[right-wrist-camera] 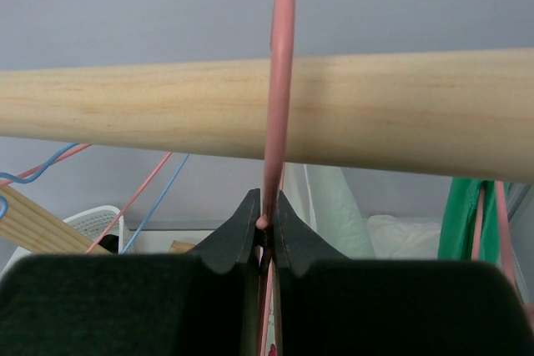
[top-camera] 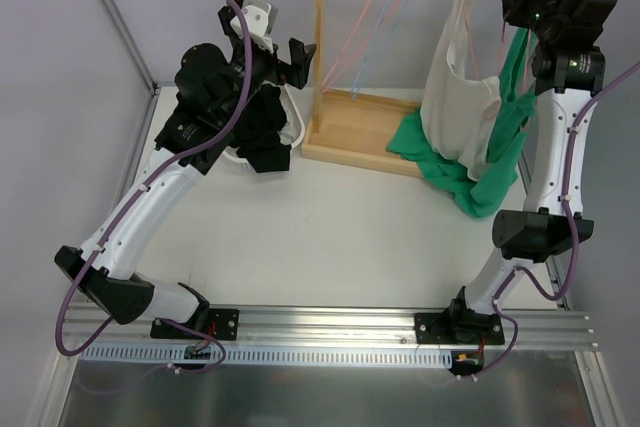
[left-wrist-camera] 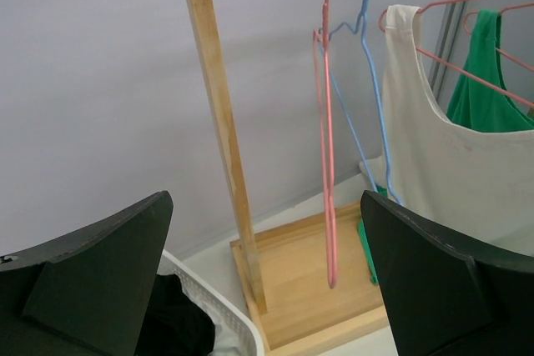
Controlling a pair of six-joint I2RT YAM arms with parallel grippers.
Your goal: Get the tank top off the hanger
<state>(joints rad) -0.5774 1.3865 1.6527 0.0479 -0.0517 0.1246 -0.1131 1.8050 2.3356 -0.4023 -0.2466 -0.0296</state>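
The white plastic basket [left-wrist-camera: 219,316] holds a crumpled black garment [left-wrist-camera: 179,327]. The rack's flat wooden base [top-camera: 350,132] bears the pooled hem of the green top [top-camera: 500,162]. The cream top [top-camera: 455,77] hangs beside it on a thin pink hanger, under the round wooden rod [right-wrist-camera: 400,114]. The right gripper [right-wrist-camera: 265,224] has its fingers pinched on a pink wire hook [right-wrist-camera: 279,81] that curves over the rod. This hook carries the cream top. The left gripper [left-wrist-camera: 263,206] stands wide and empty.
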